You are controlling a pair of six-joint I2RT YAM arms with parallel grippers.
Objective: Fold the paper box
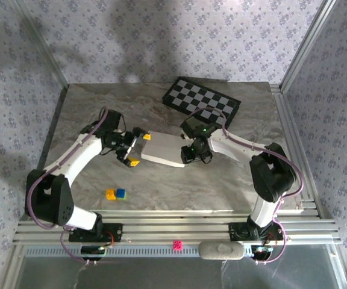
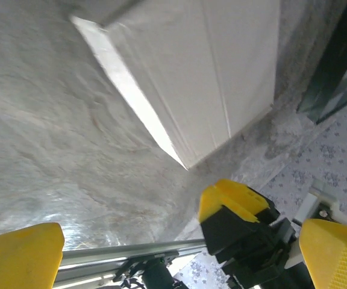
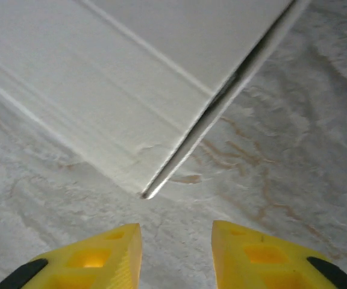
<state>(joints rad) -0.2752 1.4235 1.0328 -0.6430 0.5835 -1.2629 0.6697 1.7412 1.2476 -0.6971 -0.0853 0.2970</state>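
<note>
The white paper box [image 1: 164, 149] lies flat on the marble table between my two grippers. My left gripper [image 1: 140, 149] is at its left end, jaws spread wide, one yellow fingertip on either side of that edge and nothing clamped. In the left wrist view the paper box [image 2: 203, 66] stretches away from the open left gripper [image 2: 179, 259], and its far corner ends close to the right gripper's yellow tip [image 2: 231, 198]. My right gripper [image 1: 193, 158] sits at the box's near right corner. In the right wrist view that gripper [image 3: 176, 253] is open, and the paper box [image 3: 119, 90] has its corner just ahead of the tips.
A black-and-white checkered board [image 1: 202, 103] lies at the back, behind the right arm. A yellow and a blue block [image 1: 115, 193] sit near the front left. A pink block [image 1: 177, 244] rests on the aluminium rail. Wallpapered walls close in the table.
</note>
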